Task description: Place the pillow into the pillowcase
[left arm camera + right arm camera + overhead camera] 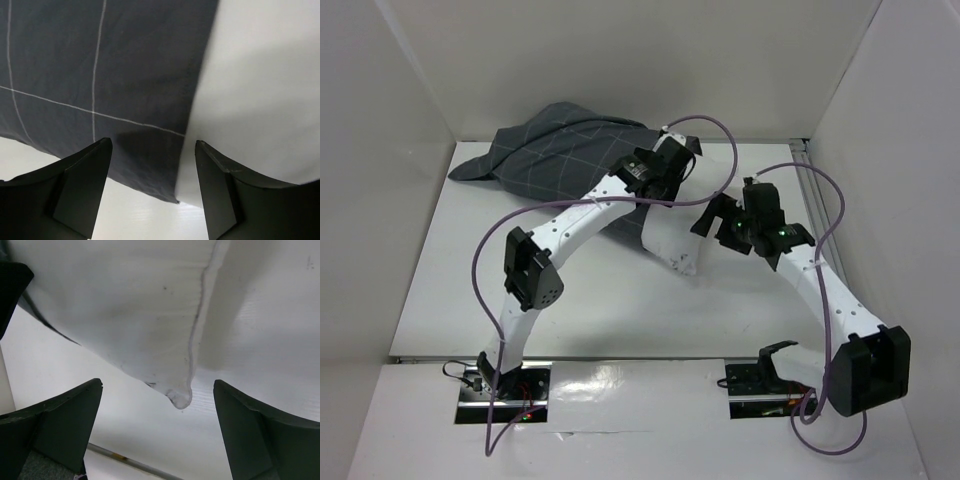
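Observation:
The dark grey pillowcase with a thin light grid lies bunched at the back left of the table. The white pillow sticks out of its right side, with a speckled corner pointing toward the front. My left gripper hovers over the case's open edge. In the left wrist view it is open, with the pillowcase on the left and the pillow on the right. My right gripper is just right of the pillow's corner. It is open and empty, and the pillow's seamed corner hangs between the jaws.
White walls enclose the table at the back and both sides. A thin metal rail runs along the back right edge, and the table's front edge shows in the right wrist view. Purple cables loop over both arms.

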Robot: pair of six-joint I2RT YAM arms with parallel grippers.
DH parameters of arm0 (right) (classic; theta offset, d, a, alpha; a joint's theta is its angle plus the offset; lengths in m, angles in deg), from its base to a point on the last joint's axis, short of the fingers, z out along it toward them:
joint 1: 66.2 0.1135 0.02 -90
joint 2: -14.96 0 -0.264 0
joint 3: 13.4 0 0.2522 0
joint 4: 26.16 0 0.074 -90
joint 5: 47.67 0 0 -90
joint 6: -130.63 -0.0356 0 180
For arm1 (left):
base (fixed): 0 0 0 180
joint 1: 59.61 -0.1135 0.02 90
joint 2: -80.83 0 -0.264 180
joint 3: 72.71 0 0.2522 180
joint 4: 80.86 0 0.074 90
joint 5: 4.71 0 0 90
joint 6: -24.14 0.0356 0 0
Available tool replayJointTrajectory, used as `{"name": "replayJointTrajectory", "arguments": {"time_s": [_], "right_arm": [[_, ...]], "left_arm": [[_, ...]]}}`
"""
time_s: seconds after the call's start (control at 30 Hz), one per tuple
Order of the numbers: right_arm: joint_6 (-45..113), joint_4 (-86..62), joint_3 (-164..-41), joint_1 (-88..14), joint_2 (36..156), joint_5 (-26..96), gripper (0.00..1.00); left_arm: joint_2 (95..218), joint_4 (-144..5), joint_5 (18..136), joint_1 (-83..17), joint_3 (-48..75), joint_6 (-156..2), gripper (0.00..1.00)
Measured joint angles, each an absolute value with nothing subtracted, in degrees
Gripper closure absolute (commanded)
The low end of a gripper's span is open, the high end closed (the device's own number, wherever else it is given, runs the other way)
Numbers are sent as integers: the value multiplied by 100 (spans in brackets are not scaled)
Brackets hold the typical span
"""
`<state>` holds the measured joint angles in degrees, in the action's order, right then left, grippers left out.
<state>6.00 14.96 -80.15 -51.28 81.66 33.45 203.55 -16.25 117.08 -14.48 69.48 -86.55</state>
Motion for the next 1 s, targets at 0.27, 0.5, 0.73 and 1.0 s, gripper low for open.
{"name": "replayJointTrajectory", "arguments": {"time_s": [0.27,0.5,0.73,1.0], "right_arm": [[613,1487,-7987,-5882,8188,2860,0],[643,744,-8066,-6300,9147,2224,0],[355,-576,-8494,-6319,10929,1327,60],[-281,-978,-9491,-5563,11016,1236,100]], "left_arm": [[20624,-1623,12361,-1497,7009,-8585,75],[20521,-1634,11948,-1722,7057,-8577,100],[20095,-1789,10639,-1848,7057,-8673,100],[19938,-2279,6814,-2198,7275,-9335,100]]}}
